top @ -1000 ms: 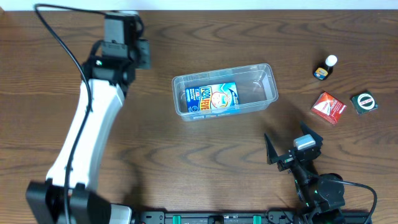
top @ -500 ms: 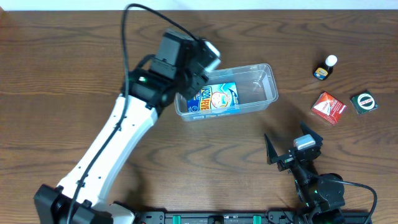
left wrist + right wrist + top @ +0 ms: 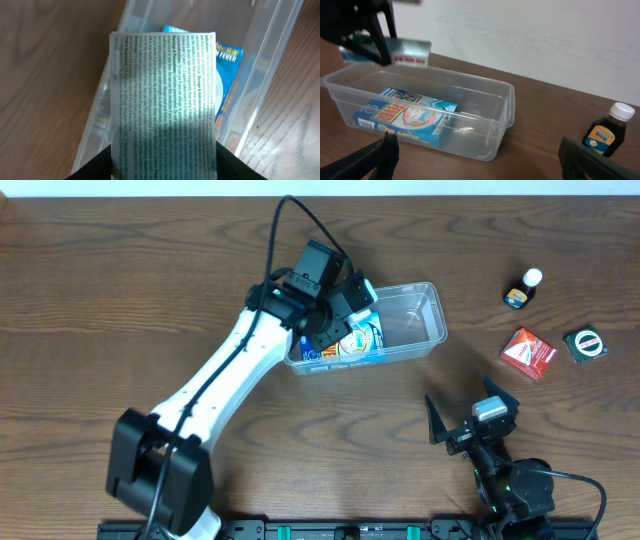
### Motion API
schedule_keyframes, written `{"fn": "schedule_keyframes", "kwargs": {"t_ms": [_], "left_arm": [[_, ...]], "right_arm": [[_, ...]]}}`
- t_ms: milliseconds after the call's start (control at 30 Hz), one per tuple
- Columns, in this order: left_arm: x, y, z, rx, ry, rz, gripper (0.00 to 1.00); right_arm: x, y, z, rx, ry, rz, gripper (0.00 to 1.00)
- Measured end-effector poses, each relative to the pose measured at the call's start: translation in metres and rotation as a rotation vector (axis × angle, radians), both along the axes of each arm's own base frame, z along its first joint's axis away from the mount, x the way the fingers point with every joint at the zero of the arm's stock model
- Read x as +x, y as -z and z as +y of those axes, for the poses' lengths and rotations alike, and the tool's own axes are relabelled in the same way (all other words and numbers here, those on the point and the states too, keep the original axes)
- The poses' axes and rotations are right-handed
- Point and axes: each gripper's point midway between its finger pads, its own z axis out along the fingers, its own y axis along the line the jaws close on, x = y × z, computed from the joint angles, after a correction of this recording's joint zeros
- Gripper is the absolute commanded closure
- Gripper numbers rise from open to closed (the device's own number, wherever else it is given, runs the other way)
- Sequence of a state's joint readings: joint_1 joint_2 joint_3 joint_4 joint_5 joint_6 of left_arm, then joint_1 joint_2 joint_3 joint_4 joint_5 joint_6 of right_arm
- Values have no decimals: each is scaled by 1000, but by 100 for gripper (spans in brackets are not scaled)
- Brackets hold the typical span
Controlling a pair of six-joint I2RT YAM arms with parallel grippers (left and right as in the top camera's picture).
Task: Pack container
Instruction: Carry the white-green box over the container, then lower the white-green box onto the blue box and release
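Now placing: left pincer clamped on a small printed carton, poised over the left end of the container at upper centre of the table, above the blue box already inside; next move probably calls for lowering the carton and letting go beside it; right pincer gapes wide at lower right.

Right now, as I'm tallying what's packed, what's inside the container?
A blue box lies flat in the container, at its left end; its right end is bare. The left gripper holds a white box above it, hiding part from overhead.

Container clear plastic; table apparently matt wood.
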State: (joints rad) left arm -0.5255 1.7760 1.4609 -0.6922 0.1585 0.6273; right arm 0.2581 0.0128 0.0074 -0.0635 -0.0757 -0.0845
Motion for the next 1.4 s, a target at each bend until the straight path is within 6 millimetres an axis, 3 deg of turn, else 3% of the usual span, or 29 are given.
{"fn": "schedule_keyframes", "kwargs": {"t_ms": [133,433,733,767,800,900,1267,1400], "left_arm": [[2,14,-1,23,25,13,47],[10,25,-6,37,69,-7,47],[11,52,-6,76,105,32,47],[11,54,-6,79,107,36,29],[11,55,-6,83,115,36,20],[11,56,-6,86,123,32,12],[18,53,0,112,85,4,12],[30,24,-2,38,-32,-62,10]], "right_arm": [[0,0,0,0,0,0,1],[0,0,0,0,0,0,1],[0,0,0,0,0,0,1],[0,0,0,0,0,0,1],[0,0,0,0,0,0,1],[0,0,0,0,0,0,1],[0,0,0,0,0,0,1],[0,0,0,0,0,0,1]]}}
